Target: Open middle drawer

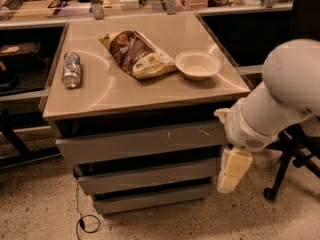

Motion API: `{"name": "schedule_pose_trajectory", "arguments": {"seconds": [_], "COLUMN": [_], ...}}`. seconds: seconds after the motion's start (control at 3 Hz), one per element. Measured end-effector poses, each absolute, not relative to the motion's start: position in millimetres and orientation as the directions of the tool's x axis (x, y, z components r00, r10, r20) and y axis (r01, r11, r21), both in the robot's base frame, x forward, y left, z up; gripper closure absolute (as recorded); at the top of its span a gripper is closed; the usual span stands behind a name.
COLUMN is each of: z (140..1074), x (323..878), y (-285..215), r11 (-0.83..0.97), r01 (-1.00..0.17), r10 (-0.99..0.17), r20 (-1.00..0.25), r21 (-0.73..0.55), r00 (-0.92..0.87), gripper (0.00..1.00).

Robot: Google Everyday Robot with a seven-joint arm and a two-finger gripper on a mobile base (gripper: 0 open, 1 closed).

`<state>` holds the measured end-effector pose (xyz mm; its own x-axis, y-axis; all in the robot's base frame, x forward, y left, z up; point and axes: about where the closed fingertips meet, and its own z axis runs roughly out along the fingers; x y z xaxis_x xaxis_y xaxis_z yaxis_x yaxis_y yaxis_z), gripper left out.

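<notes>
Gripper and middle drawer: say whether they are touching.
Cannot tell. In the camera view the gripper overlaps the right end of the middle drawer; neither contact nor a gap shows plainly.

1 white rounded arm (pixel 285 91) w/ vented cuff (pixel 246 131), cream gripper (pixel 233 171) beside middle drawer (pixel 150 177).

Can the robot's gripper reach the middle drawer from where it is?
Probably yes. The gripper hangs just beside the right end of the middle drawer, with nothing visible between them.
</notes>
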<state>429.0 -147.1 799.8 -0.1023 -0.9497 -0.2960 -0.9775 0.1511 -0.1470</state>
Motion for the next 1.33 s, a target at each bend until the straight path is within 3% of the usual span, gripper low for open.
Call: {"name": "schedule_pose_trajectory", "arguments": {"seconds": [0.33,0.67,1.33], "z": [743,743,627], "x": [428,428,418], "y": [-131,-131,-100], "r11": [0.141,0.141,0.16], "r01": [-0.988,-0.988,-0.986], "r10": [-0.948,-0.948,-0.933], "r20": [-0.296,-0.296,-0.322], "r21": [-0.065,-0.065,0.034], "r00": [-0.116,-0.116,-0.163], "gripper": [0.0,0.0,0.0]}}
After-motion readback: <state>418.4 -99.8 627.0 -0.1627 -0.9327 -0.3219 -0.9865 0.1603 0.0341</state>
